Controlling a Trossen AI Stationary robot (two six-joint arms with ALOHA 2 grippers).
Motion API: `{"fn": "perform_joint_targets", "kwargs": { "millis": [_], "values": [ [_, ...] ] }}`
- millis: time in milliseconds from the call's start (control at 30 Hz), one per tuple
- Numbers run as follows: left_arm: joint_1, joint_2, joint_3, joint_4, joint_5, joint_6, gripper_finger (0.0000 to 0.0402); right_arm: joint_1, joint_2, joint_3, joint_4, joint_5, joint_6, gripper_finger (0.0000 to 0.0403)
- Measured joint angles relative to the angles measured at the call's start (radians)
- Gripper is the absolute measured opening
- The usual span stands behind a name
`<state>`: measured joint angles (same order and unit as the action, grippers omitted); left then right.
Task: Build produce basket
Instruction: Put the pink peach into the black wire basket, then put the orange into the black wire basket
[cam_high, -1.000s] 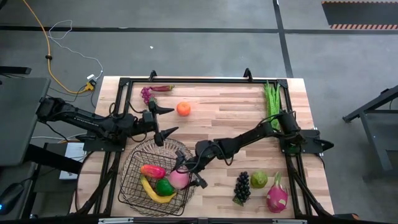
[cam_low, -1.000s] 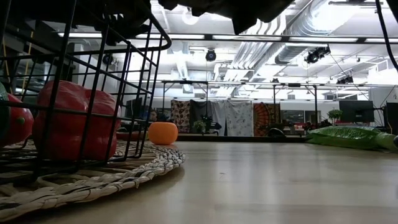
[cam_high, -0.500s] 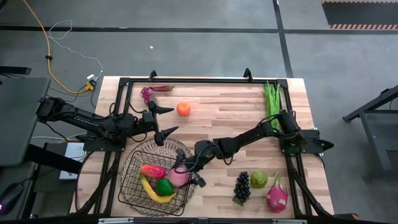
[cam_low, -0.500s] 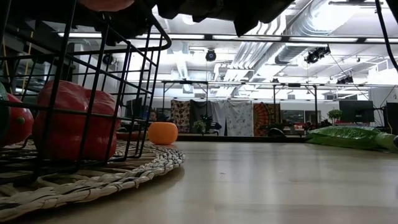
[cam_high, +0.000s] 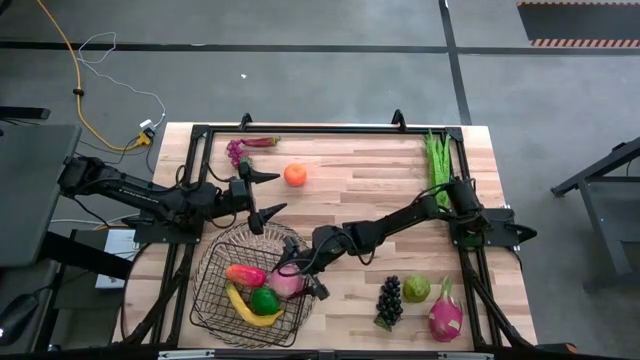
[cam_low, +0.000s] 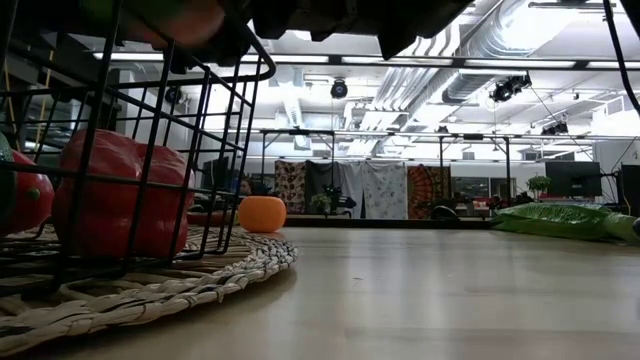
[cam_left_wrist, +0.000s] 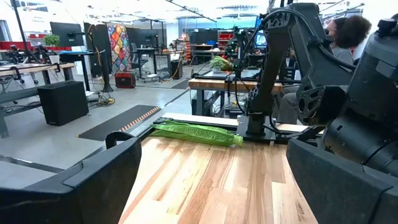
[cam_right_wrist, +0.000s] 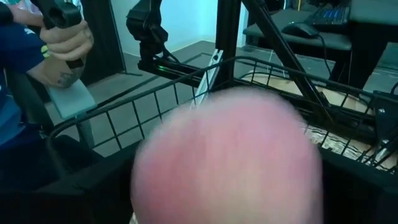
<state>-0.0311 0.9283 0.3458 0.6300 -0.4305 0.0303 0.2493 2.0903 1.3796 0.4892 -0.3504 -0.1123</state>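
The right gripper (cam_high: 300, 280), jaws spread around the round pink peach (cam_high: 288, 286), hangs over the dark wire-mesh basket's (cam_high: 212, 262) right rim to deposit it; the left gripper (cam_high: 265, 196) waits open beyond the basket's far rim.

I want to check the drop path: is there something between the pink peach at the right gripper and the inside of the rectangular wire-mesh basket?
Nothing visible blocks it. The pink peach sits between the right gripper's fingers, over the right rim of the rectangular dark wire-mesh basket. The red-yellow mango, yellow banana and green lime lie inside, beside it.
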Motion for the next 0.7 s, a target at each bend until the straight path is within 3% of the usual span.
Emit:
{"fn": "perform_joint_targets", "kwargs": {
  "millis": [100, 433, 700],
  "values": [
    [0.0, 0.0, 0.0, 0.0, 0.0, 0.0, 0.039, 0.0, 0.0, 0.0, 0.0, 0.0, 0.0, 0.0397],
    [0.0, 0.0, 0.0, -0.006, 0.0, 0.0, 0.039, -0.013, -0.03, -0.001, -0.022, 0.002, -0.028, 0.0394],
    [0.0, 0.0, 0.0, -0.011, 0.0, 0.0, 0.039, -0.069, -0.168, -0.001, -0.263, 0.003, -0.051, 0.0394]
  ]
}}
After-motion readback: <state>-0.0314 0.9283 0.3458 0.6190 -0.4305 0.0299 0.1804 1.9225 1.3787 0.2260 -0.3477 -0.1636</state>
